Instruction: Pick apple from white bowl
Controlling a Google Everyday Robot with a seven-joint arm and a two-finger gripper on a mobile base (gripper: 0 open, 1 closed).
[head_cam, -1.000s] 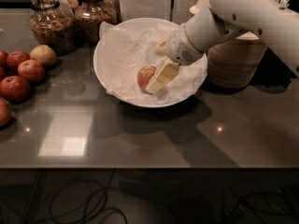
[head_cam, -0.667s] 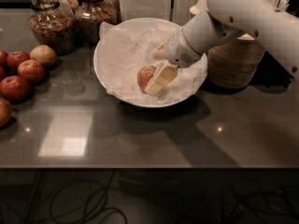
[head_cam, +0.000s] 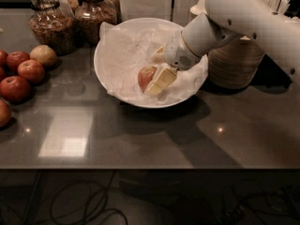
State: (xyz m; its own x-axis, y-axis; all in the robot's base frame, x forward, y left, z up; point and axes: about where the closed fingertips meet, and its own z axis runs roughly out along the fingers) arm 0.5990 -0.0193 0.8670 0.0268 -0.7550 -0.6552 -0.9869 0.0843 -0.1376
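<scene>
Inside the bowl [head_cam: 104, 76], near its centre, the apple [head_cam: 145, 76] rests on crumpled white paper [head_cam: 124, 55]. We see the gripper [head_cam: 157, 73] down in the bowl too, pressed against the apple's right side and partly covering it, so only the apple's left half shows. We cannot tell whether the gripper is clamped on the apple or merely lying against it. Its white arm [head_cam: 243, 13] reaches in from the bowl's upper right. Left of the bowl, well apart, a group of red apples [head_cam: 21, 76] sits with one pale fruit [head_cam: 43, 55] on the grey table [head_cam: 140, 139]. Behind the bowl to the left stand two glass jars [head_cam: 49, 25] of brown contents. Any writing on them is too small to read. Just right of the bowl stands a stack of beige bowls [head_cam: 236, 64].
</scene>
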